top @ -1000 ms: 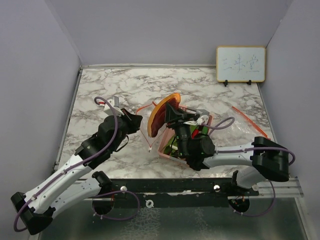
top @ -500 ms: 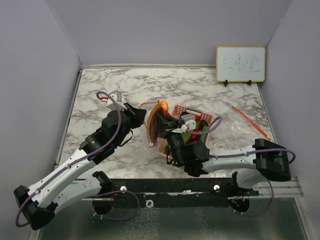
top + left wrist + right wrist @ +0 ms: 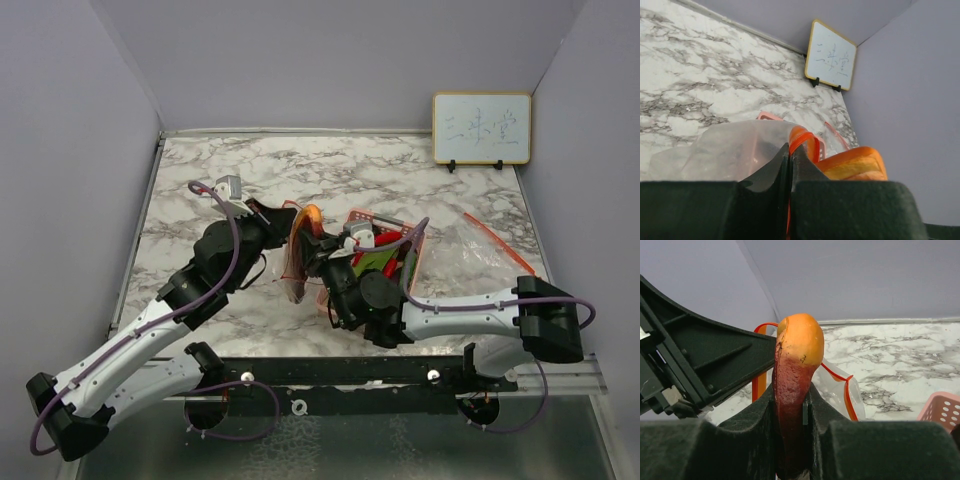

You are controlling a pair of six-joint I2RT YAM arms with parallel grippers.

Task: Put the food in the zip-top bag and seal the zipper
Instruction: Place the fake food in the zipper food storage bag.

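Observation:
My left gripper (image 3: 272, 225) is shut on the orange zipper rim (image 3: 802, 140) of the clear zip-top bag (image 3: 290, 272) and holds its mouth up off the table. Right beside it, my right gripper (image 3: 318, 250) is shut on a flat orange and dark red piece of food (image 3: 303, 232) that stands upright at the bag's opening. The right wrist view shows that piece (image 3: 797, 355) pinched between the jaws, with the bag (image 3: 840, 385) just behind. More food, green and red pieces (image 3: 385, 255), lies in the pink basket (image 3: 415, 243).
The pink basket sits just right of the bag, partly under my right arm. Another clear bag with an orange zipper (image 3: 490, 240) lies at the right. A small whiteboard (image 3: 481, 128) stands at the back right corner. Walls enclose the marble table.
My right gripper has carried the orange and red piece leftward, from above the basket to the bag's mouth. The left gripper has lifted the bag's rim and shifted slightly right.

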